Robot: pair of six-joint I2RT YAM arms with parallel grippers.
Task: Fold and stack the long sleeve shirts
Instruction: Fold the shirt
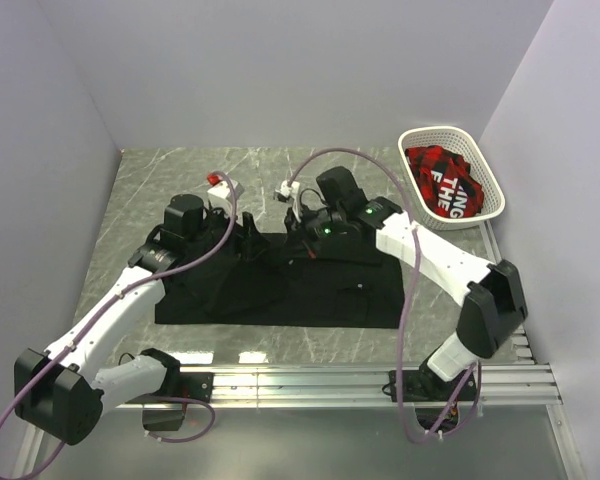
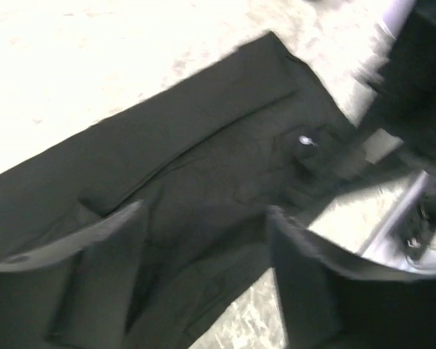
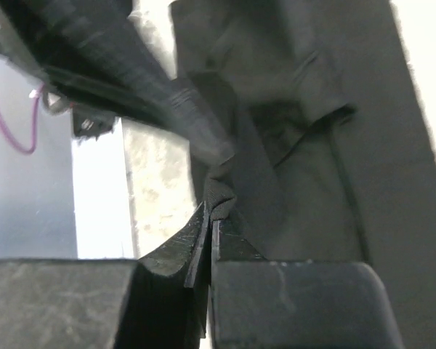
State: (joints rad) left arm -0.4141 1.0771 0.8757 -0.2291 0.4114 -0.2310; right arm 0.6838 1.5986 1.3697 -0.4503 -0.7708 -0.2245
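Note:
One black long sleeve shirt [image 1: 310, 295] lies spread flat across the marble table. Near its far edge, my right gripper [image 3: 212, 212] is shut on a pinched-up fold of the black fabric [image 3: 221, 190]. In the top view that gripper [image 1: 300, 243] sits at the shirt's upper middle. Just to its left, my left gripper [image 1: 252, 243] hovers high over the same edge. The left wrist view shows its fingers [image 2: 127, 225] spread wide, with only the shirt [image 2: 203, 153] lying below them. A small white button [image 2: 305, 140] shows on the cloth.
A white basket [image 1: 485, 190] stands at the back right, holding a red and black plaid garment [image 1: 442, 180]. Grey walls close in the table on the left, back and right. A metal rail [image 1: 360, 378] runs along the near edge by the arm bases.

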